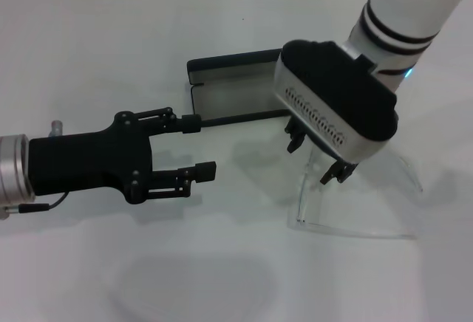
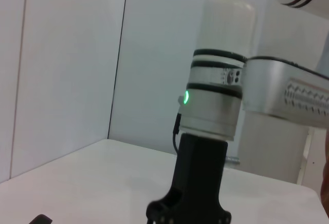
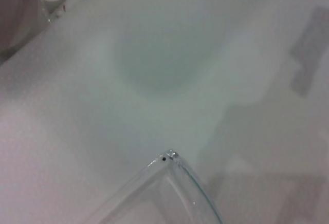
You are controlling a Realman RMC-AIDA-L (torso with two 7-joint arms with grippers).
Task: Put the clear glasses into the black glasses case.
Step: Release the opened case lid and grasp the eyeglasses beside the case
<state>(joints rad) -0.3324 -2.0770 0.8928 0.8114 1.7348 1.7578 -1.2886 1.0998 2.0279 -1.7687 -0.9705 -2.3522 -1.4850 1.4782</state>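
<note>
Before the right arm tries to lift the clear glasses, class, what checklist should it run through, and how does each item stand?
1. Black glasses case open, grey lining showing: ok.
2. Clear glasses lying on the table, outside the case: ok.
3. Right gripper above the glasses, jaws apart: ok.
4. Right gripper touching the frame: cannot tell.
5. Left gripper open beside the case's front edge, holding nothing: ok.
6. Glasses' arms folded for the case: not ok, they stick out.
</note>
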